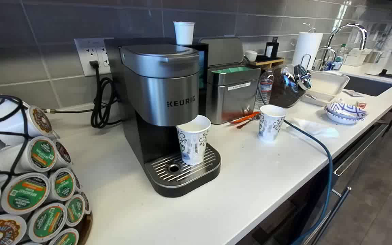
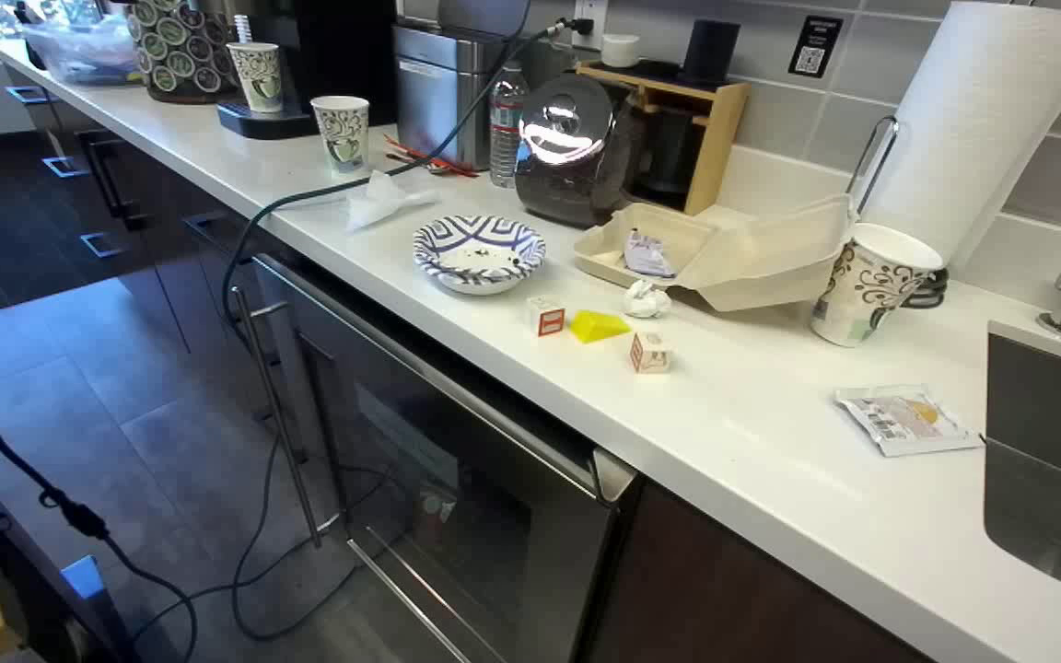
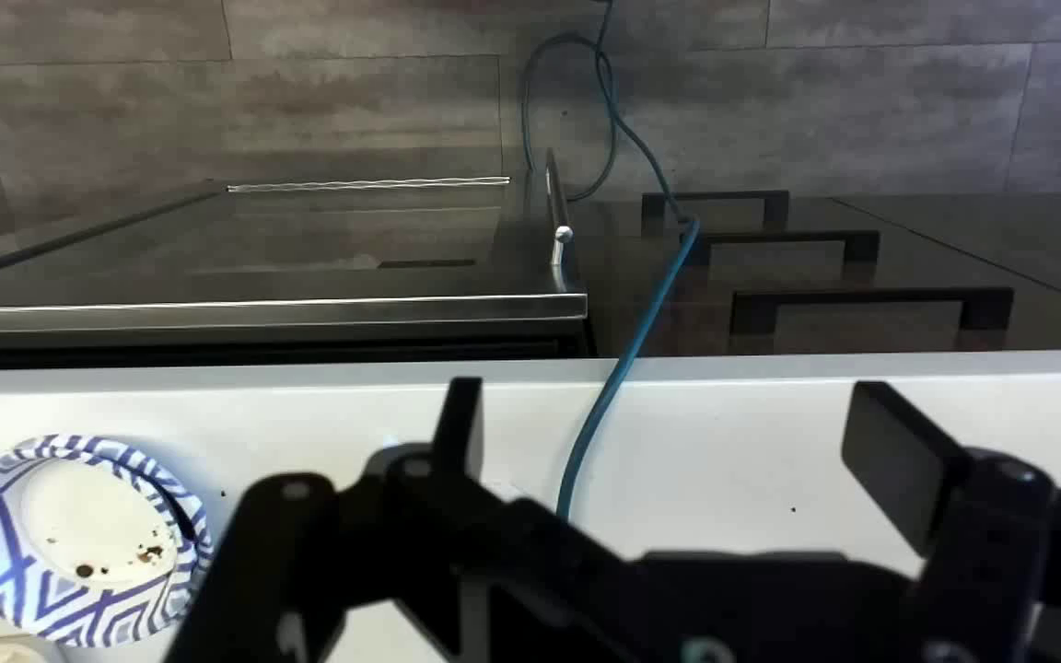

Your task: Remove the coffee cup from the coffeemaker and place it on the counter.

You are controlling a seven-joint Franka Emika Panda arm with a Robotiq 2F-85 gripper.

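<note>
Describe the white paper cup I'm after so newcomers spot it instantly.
Find the boxy black-and-silver Keurig coffeemaker on the off-white countertop. On its rounded black drip tray stands the tapered white paper cup with dark scrolls. That tray sets it apart from a similar scrolled white paper cup on the countertop.

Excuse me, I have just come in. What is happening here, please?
The task is to take the coffee cup from the coffeemaker and place it on the counter. Right now, the robot's gripper is open and holds nothing. The cup stands upright on the coffeemaker's drip tray, and a similar patterned cup stands on the counter nearby.
</note>
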